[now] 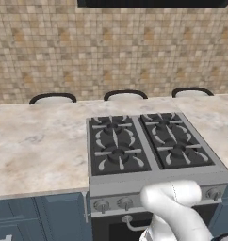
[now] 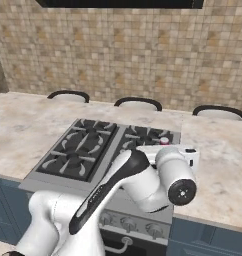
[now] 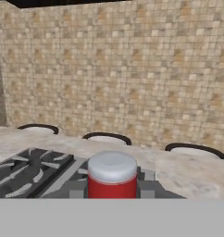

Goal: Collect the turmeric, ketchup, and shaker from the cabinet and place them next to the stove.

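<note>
Fingers (image 3: 145,185) clamped on the ketchup (image 3: 112,179), red body upright between them, pale cap on top; carried low over the right-hand edge of the stove (image 1: 153,141), not yet set down

Best carried past the grates to the bare bench (image 2: 218,165) right of the burners, kept upright, lowered until the base sits flat, and only then released; worth leaving room beside it for the other two items

Lower part of the bottle cut off in the hand view, so height above the surface hard to judge; cap looks broad, with no point to make out. From the right base view, grip mostly hidden behind the arm (image 2: 143,185)
</note>
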You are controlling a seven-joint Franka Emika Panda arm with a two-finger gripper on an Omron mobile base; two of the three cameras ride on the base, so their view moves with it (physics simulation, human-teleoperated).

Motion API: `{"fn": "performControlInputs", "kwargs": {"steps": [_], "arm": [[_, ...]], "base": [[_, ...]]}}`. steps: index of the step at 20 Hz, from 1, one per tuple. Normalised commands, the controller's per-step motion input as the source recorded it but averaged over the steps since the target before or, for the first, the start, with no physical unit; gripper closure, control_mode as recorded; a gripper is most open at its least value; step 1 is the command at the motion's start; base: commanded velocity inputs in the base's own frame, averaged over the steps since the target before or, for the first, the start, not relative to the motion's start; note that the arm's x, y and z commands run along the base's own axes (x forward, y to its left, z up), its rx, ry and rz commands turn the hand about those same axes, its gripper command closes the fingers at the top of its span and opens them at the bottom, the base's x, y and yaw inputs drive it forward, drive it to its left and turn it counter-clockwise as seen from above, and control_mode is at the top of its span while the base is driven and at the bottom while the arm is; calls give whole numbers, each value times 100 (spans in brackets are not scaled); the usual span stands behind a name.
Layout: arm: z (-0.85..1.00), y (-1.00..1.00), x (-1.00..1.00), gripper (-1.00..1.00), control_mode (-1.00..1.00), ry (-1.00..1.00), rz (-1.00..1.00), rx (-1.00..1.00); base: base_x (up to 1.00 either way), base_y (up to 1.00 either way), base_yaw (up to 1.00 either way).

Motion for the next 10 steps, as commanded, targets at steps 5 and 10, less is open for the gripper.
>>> {"fn": "performControlInputs", "kwargs": {"steps": [5,10], "arm": [[-29,-33,44,100,-100,0,11,-2],[-26,-21,47,100,-100,0,9,0]], "base": [[0,0,0],[0,0,0]]}}
